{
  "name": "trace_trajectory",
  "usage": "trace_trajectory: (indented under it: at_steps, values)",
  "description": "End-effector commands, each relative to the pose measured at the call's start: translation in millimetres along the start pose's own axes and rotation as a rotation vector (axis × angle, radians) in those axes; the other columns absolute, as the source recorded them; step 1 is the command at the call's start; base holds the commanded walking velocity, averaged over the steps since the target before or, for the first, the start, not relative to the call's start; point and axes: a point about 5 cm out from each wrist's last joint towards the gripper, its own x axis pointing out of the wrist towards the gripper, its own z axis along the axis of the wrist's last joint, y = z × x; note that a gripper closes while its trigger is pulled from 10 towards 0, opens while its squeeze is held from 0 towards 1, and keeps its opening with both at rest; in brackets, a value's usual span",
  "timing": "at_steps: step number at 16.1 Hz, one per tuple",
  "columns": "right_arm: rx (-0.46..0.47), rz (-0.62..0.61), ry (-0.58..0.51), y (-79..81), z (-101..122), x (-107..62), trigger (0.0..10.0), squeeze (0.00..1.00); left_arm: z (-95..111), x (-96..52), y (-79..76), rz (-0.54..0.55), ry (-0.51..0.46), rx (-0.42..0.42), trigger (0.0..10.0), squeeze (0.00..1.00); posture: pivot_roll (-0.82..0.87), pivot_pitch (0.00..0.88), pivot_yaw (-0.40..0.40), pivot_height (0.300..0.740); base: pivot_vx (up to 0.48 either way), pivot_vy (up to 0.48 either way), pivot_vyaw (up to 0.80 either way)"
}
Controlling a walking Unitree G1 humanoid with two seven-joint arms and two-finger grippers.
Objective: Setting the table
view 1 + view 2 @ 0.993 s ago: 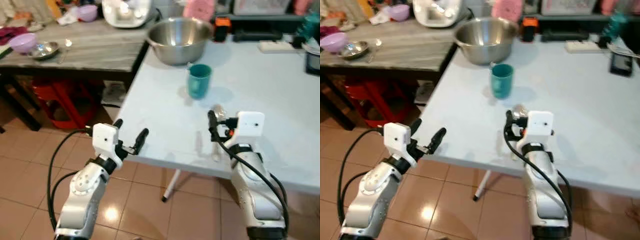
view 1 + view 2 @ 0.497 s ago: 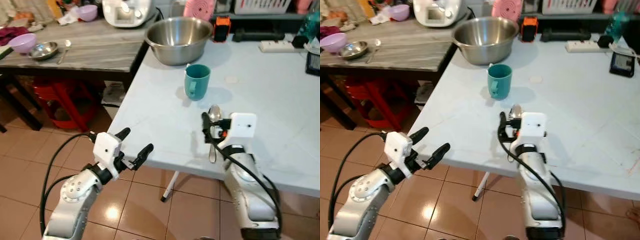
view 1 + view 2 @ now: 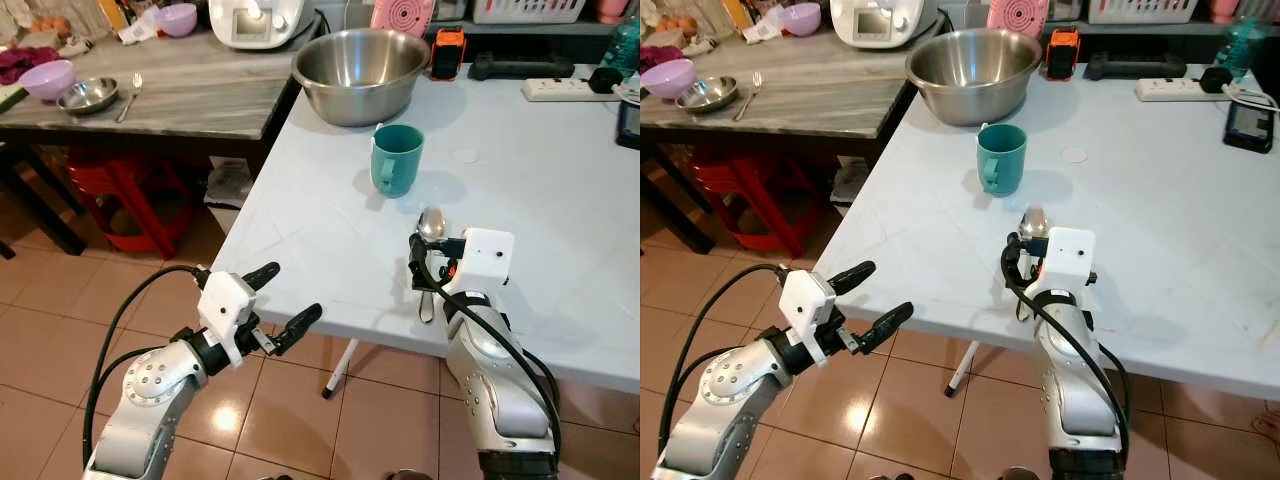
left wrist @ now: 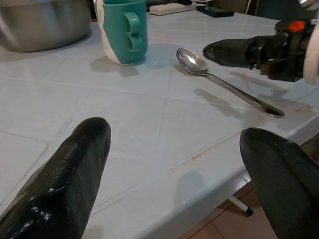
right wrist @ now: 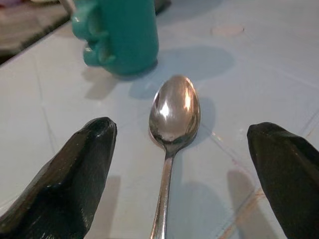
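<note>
A metal spoon (image 3: 430, 226) lies on the white table (image 3: 560, 190) near its front edge, bowl end toward a teal mug (image 3: 397, 158). My right gripper (image 3: 432, 268) is open low over the spoon's handle. In the right wrist view its fingers (image 5: 75, 174) straddle the spoon (image 5: 174, 107) without touching it, with the mug (image 5: 122, 32) just beyond. My left gripper (image 3: 291, 292) is open and empty, off the table's front left edge above the floor. The left wrist view looks across the tabletop at the mug (image 4: 122, 30) and spoon (image 4: 219, 82).
A big steel bowl (image 3: 360, 62) stands behind the mug. A power strip (image 3: 560, 88) and an orange-black device (image 3: 449, 52) lie at the table's back. To the left, a wooden side table (image 3: 190, 100) carries purple bowls, a small steel dish and a fork, with a red stool (image 3: 125, 195) beneath.
The view has shifted a little. My left gripper has moved right and lower, toward the table's edge. The spoon's bowl still shows just past my right gripper, much as it did a second ago.
</note>
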Motion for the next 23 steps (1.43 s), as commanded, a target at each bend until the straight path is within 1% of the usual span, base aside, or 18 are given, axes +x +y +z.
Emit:
trace_trajectory:
  at_steps: [1, 6, 7, 8, 9, 10, 13, 14, 15, 20, 23]
  values:
    - [0.004, 0.006, 0.043, 5.4, -6, 1.4, 10.0, 0.00, 3, -1.3, 1.6, -0.002, -0.011, 0.015, 10.0, 0.00, -0.17, 0.149, 0.102, 0.740, 0.000, 0.000, 0.00]
    - [0.000, 0.019, 0.113, 13.9, -7, 8.2, 10.0, 0.00, 4, 0.9, 3.7, 0.000, -0.016, 0.011, 10.0, 0.00, -0.16, 0.148, 0.100, 0.740, 0.000, 0.000, 0.00]
    - [-0.013, 0.017, 0.136, 14.0, -10, 8.8, 6.7, 0.00, 5, 1.9, 4.0, 0.001, -0.019, 0.009, 10.0, 0.00, -0.16, 0.145, 0.096, 0.740, 0.000, 0.000, 0.00]
    - [-0.031, 0.012, 0.149, 13.4, -12, 9.2, 1.8, 0.00, 6, 2.4, 3.6, 0.002, -0.021, 0.005, 10.0, 0.00, -0.16, 0.146, 0.093, 0.740, 0.000, 0.000, 0.00]
    - [-0.039, 0.010, 0.166, 12.8, -15, 9.4, 0.0, 0.00, 6, 2.7, 3.2, 0.001, -0.023, 0.003, 10.0, 0.00, -0.16, 0.146, 0.093, 0.740, 0.000, 0.000, 0.00]
    - [-0.059, 0.004, 0.196, 11.3, -19, 8.8, 0.0, 0.00, 7, 3.2, 2.2, 0.000, -0.024, -0.003, 10.0, 0.00, -0.16, 0.146, 0.089, 0.740, 0.000, 0.000, 0.00]
    - [-0.075, 0.001, 0.215, 7.7, -23, 8.7, 0.0, 0.00, 8, 4.0, 0.8, 0.001, -0.029, -0.006, 10.0, 0.00, -0.16, 0.145, 0.088, 0.740, 0.000, 0.000, 0.00]
    - [-0.106, 0.002, 0.222, 4.6, -25, 9.8, 0.0, 0.00, 9, 4.5, -0.3, 0.002, -0.032, -0.011, 10.0, 0.00, -0.16, 0.145, 0.088, 0.740, 0.000, 0.000, 0.00]
    - [-0.114, 0.002, 0.224, 3.7, -25, 10.4, 0.0, 0.00, 9, 4.8, -0.6, 0.002, -0.033, -0.013, 10.0, 0.00, -0.16, 0.146, 0.090, 0.740, 0.000, 0.000, 0.00]
    - [-0.150, -0.014, 0.248, -12.6, -30, 20.8, 0.0, 0.00, 13, 8.2, -1.6, -0.022, -0.056, -0.034, 10.0, 0.00, -0.16, 0.152, 0.089, 0.740, 0.000, 0.000, 0.00]
    - [-0.156, -0.023, 0.251, -19.2, -30, 26.4, 0.0, 0.00, 13, 8.1, -0.3, -0.067, -0.051, -0.041, 10.0, 0.00, -0.16, 0.152, 0.089, 0.740, 0.000, 0.000, 0.00]
